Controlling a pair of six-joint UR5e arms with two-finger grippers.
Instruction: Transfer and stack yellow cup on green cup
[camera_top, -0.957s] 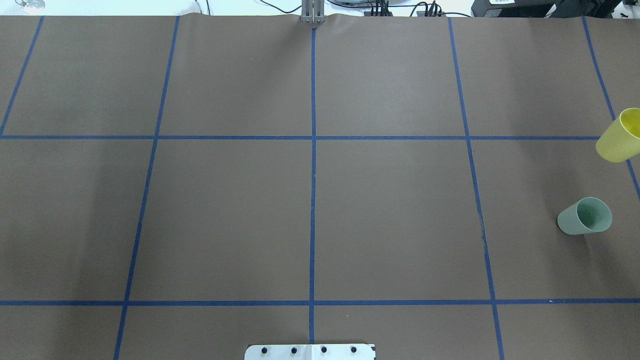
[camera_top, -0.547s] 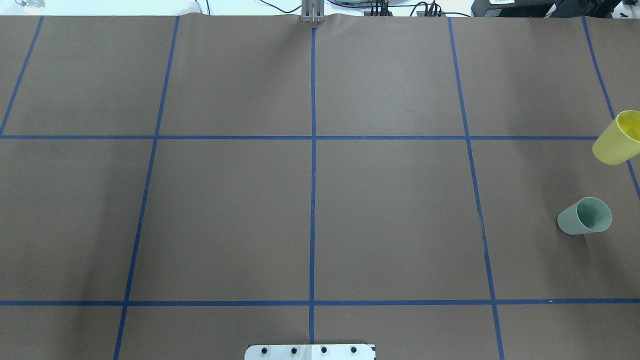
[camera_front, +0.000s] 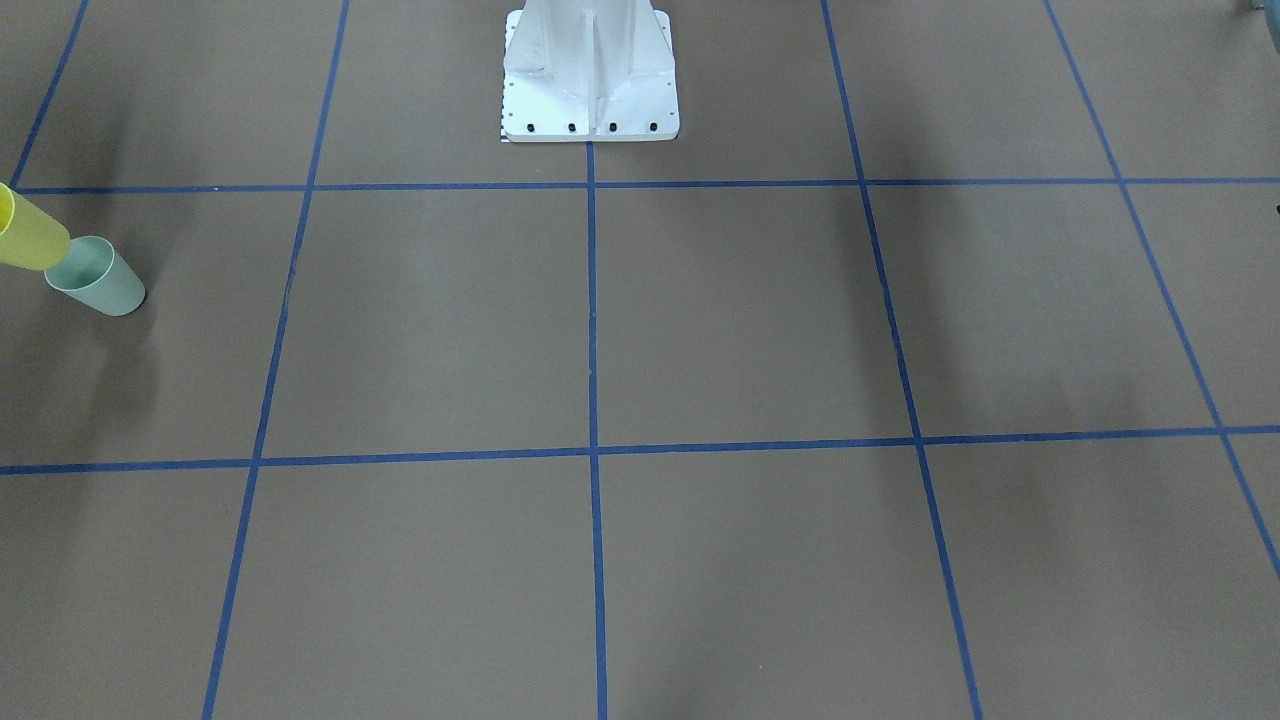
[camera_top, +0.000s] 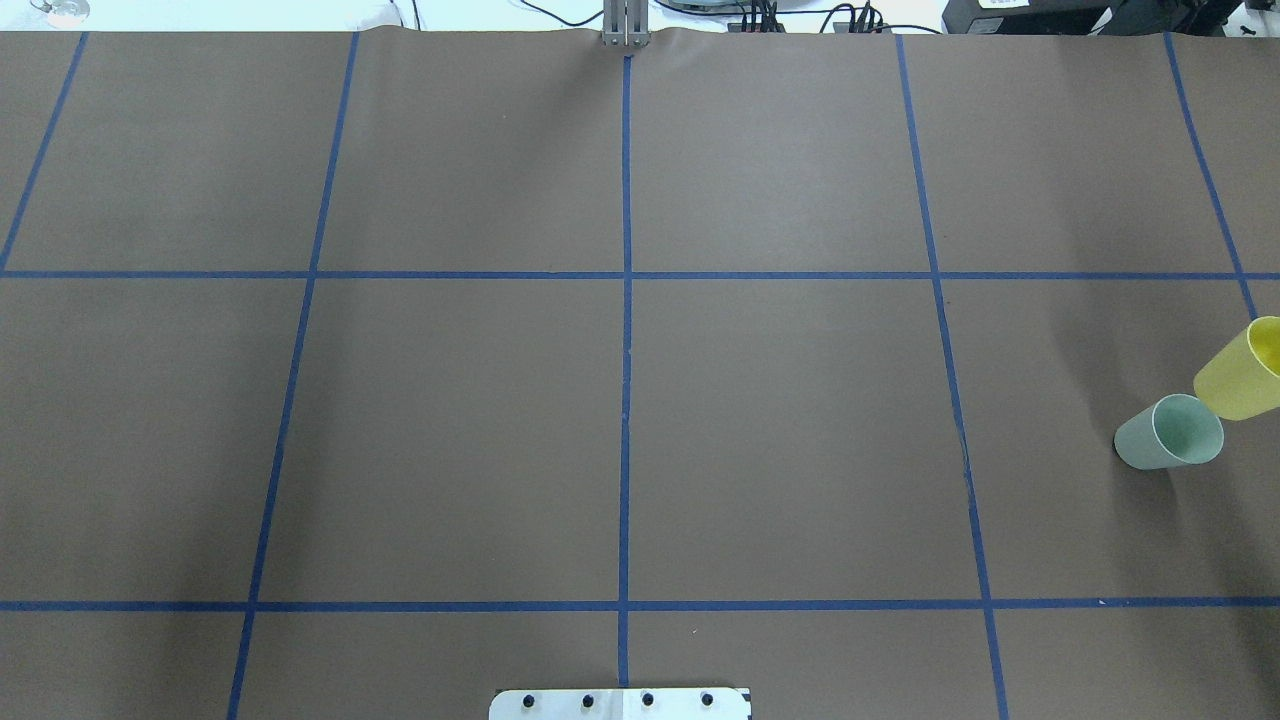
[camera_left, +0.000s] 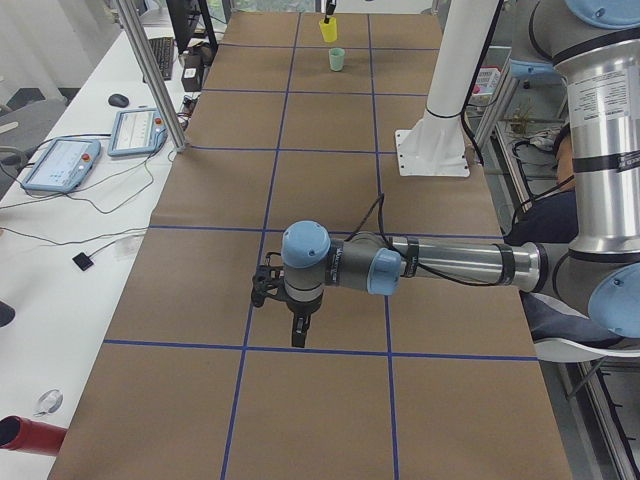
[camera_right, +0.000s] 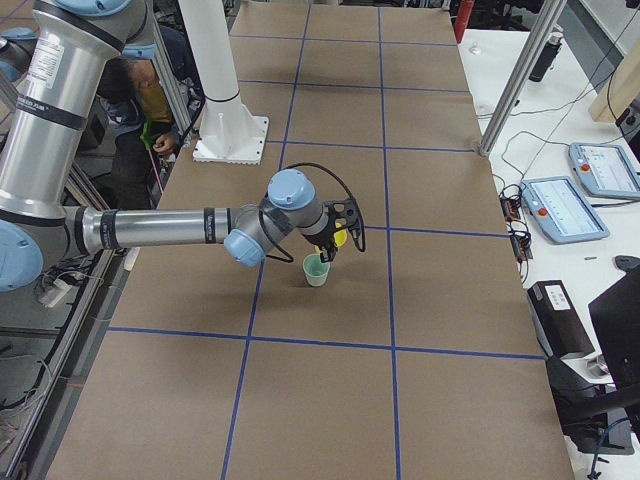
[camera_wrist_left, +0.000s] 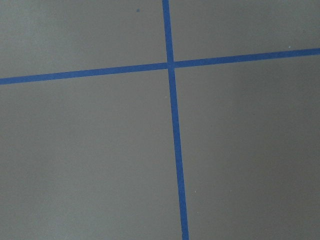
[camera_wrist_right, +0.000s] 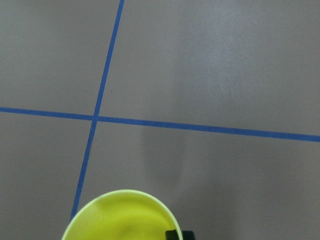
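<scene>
1. The desk, brown with blue tape lines, is mostly bare. All the action sits near its right edge in the overhead view.
2. The left arm is held high over the desk's left end, well apart from that corner, probably parked out of the way. The left claw points down at the desk; spread or pressed together, I cannot tell.
3. The right arm reaches out to the green cup, which stands upright on the desk, mouth open, ready to receive.
4. The yellow cup hangs in the air just beside the green cup's rim, on its far-right side. By my read it is not quite lined up, and not yet nested.
5. The right claw pinches the yellow cup's wall, one black finger inside the rim. That grip leaves the base free to drop in.
</scene>
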